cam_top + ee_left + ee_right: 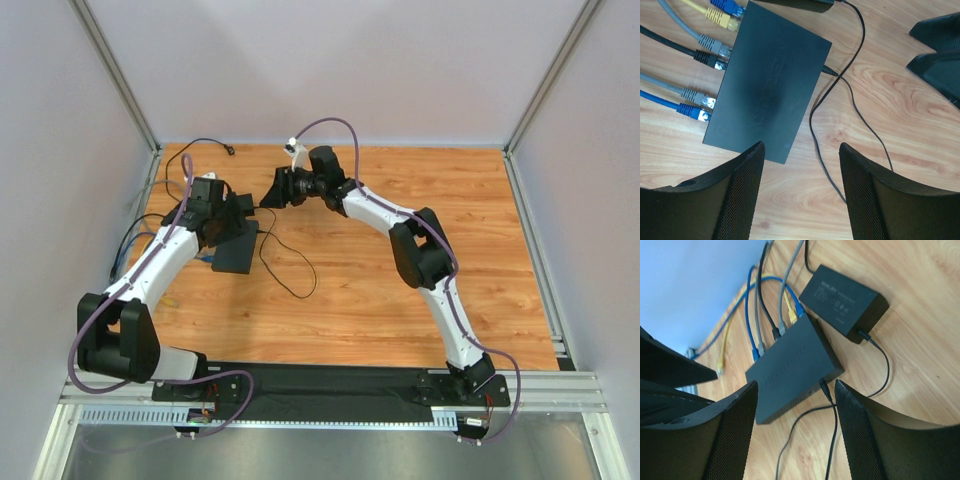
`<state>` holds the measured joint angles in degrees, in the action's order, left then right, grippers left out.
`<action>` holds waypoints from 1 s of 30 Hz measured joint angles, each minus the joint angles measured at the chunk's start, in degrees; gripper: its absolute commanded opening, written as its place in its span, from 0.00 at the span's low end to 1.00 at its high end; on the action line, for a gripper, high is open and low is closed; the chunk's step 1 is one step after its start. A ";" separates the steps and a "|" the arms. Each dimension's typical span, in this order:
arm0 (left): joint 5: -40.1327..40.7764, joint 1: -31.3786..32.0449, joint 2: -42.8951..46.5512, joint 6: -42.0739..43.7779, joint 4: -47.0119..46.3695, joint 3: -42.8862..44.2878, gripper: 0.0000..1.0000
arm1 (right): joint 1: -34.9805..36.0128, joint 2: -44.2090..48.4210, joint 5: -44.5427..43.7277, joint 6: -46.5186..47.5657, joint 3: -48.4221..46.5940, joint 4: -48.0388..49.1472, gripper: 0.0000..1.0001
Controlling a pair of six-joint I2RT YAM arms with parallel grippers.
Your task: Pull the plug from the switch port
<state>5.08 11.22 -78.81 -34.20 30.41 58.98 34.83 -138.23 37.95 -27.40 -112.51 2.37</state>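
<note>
The switch [770, 75] is a flat matte black box on the wooden table, also in the right wrist view [795, 365] and the top view [235, 252]. A small black barrel plug [829, 70] sits in the port on its narrow side; in the right wrist view the plug [824, 389] lies between my right fingertips, further away. My left gripper [801, 147] is open and empty above the switch's near corner. My right gripper [795, 385] is open and empty, hovering beside the plug side. In the top view the left gripper [240, 208] is over the switch and the right gripper is off to its right, by the adapter brick.
Several Ethernet cables [700, 55] in blue, grey, yellow and black plug into the switch's opposite side. A black adapter brick [842, 300] lies just beyond the switch; its thin black cord [855, 107] loops over the table [400, 290] to the plug. Walls enclose the table.
</note>
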 measured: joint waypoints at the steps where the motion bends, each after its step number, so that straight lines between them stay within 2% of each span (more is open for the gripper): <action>1: 0.20 0.33 -0.37 0.11 0.31 0.44 0.67 | 0.26 -0.07 0.44 2.32 -0.50 -1.66 0.64; 4: 0.79 1.18 -1.07 0.39 1.73 0.61 0.62 | 1.14 -0.11 1.20 8.44 -0.70 -6.47 0.62; 12: 4.11 4.11 -2.47 0.46 4.02 0.59 0.62 | 4.11 -0.44 3.39 18.75 -0.70 -13.07 0.55; 15: 4.74 4.79 -3.21 0.57 3.56 0.59 0.63 | 4.48 -0.70 4.11 20.79 -0.74 -13.46 0.48; 22: 6.62 5.70 -8.37 1.16 2.64 0.63 0.64 | 4.02 -5.05 6.64 20.96 -4.55 -14.58 0.48; 30: 6.25 5.66 -11.39 1.40 1.90 2.40 0.65 | 3.65 -8.00 7.13 16.48 -8.39 -13.90 0.49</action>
<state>11.33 16.88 -90.19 -32.80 32.32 61.39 38.48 -146.23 45.08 -10.92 -120.90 -11.53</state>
